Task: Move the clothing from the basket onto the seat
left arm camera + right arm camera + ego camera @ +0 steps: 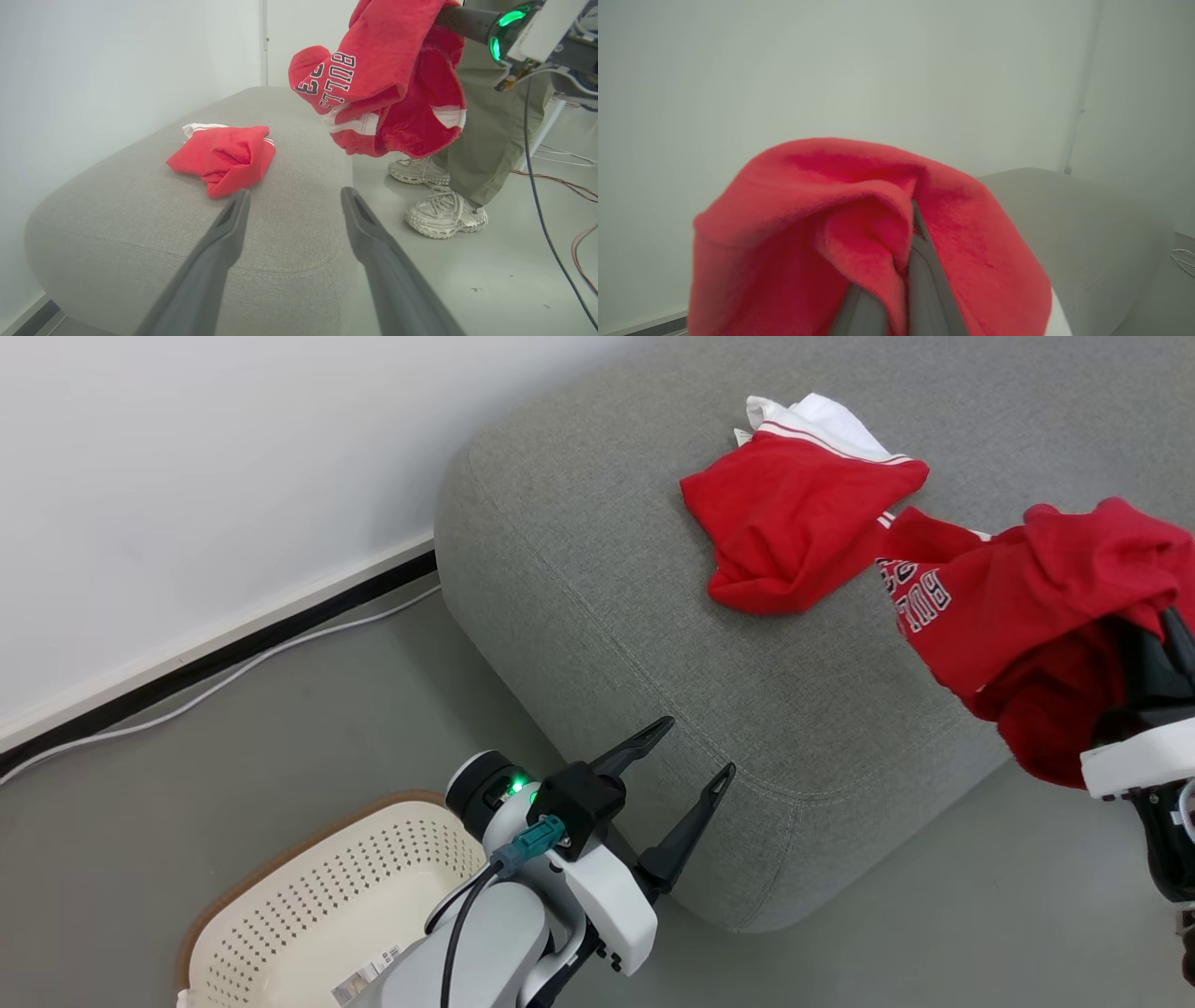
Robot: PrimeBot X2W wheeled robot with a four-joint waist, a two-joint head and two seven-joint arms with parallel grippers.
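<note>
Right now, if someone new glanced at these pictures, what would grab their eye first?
The lettered red garment bunched in the right gripper, hanging in the air by the edge of the grey sofa. A second red garment with white trim lies crumpled on the sofa top. The left gripper is open near the sofa's front corner, with the cream basket on the floor nearby.

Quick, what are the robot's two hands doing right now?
Left gripper: open, holding nothing.
Right gripper: shut on a red garment.
</note>
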